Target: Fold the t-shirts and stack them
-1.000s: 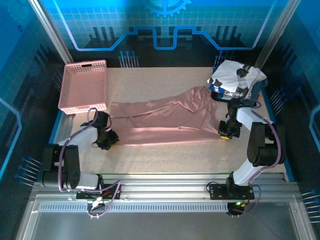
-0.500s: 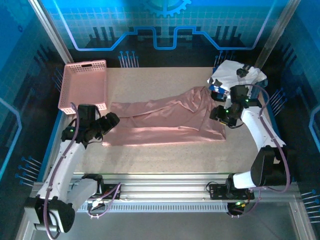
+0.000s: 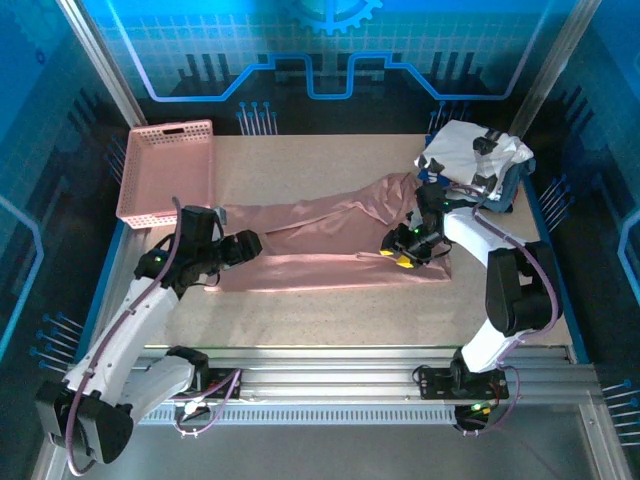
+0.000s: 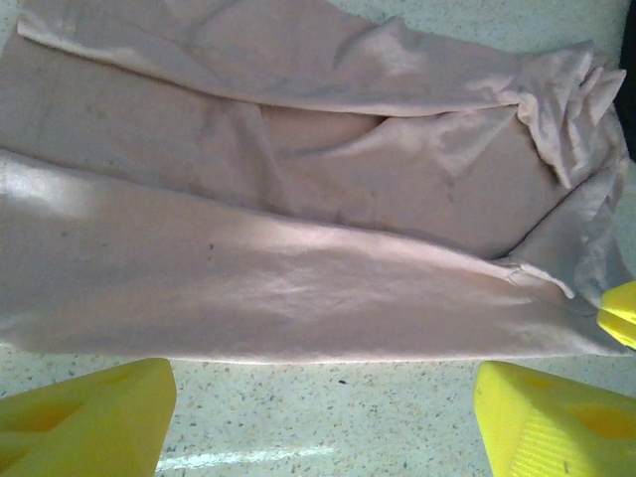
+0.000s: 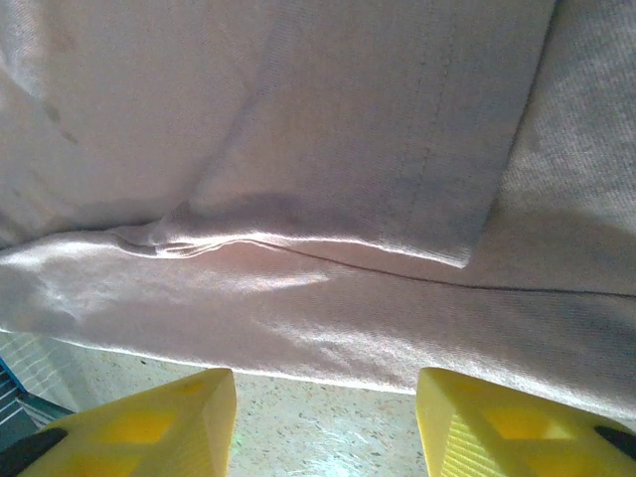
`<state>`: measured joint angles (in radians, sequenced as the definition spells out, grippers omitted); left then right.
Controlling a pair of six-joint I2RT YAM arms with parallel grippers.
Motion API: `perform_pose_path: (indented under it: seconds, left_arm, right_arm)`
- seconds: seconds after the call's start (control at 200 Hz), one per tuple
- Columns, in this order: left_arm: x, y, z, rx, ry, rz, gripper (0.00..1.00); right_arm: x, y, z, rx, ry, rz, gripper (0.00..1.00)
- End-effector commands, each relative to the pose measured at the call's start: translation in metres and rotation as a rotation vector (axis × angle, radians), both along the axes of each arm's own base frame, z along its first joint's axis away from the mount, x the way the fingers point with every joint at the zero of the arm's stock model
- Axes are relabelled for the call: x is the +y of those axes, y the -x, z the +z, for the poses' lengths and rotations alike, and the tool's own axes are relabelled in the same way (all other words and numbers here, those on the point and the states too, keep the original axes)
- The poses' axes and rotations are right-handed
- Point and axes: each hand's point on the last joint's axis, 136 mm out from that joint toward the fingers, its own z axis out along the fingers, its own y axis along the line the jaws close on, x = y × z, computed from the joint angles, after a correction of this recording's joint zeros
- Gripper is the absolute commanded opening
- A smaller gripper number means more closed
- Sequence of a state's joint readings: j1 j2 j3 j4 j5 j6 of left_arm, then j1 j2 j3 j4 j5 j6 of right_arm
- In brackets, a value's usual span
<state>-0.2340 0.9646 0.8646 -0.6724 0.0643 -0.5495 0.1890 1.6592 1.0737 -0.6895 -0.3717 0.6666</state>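
Place: a robot lab work cell, an enclosed test bench rather than a home or a shop.
Frame: bare aluminium posts (image 3: 100, 65) rise at the far left and far right corners, and a ribbed aluminium rail (image 3: 330, 385) runs along the near edge.
Walls: blue printed panels (image 3: 250, 50) with a grid, circuit-like lines and a gear emblem (image 3: 335, 12) close the far side; similar blue panels stand left and right.
Machines: the left arm (image 3: 130, 320) and the right arm (image 3: 510, 290) are bolted to the rail, with purple cables (image 3: 215, 390) looping at their bases.
Work surface: a speckled beige table (image 3: 330, 310) sits inside the frame.
Props: a pink plastic basket (image 3: 170, 128) stands at the far left corner.
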Motion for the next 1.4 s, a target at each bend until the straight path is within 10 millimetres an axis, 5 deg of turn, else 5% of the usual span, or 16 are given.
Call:
perform_pose_path:
  seconds: [0.0,0.21,0.98,1.221,1.396]
  left_arm:
    - [0.004,0.005,-0.003,-0.005,-0.032,0.002,0.8]
    - [0.004,0.005,-0.001,-0.016,-0.036,-0.005,0.8]
    - [0.009,0.019,0.001,-0.039,-0.048,-0.012,0.8]
    - [0.01,0.02,-0.002,-0.033,-0.053,-0.009,0.8]
    - [0.01,0.02,-0.005,-0.028,-0.053,-0.007,0.8]
  right_arm:
    - [0.001,0.01,-0.009,0.046,-0.005,-0.027,0.52]
    - [0.001,0.013,-0.022,0.064,0.006,-0.046,0.52]
    - [-0.01,-0.026,-0.038,0.059,0.056,-0.103,0.48]
    - [-0.019,-0.027,-0.044,0.068,0.082,-0.118,0.38]
    - [-0.022,-0.038,-0.037,0.046,0.095,-0.119,0.13]
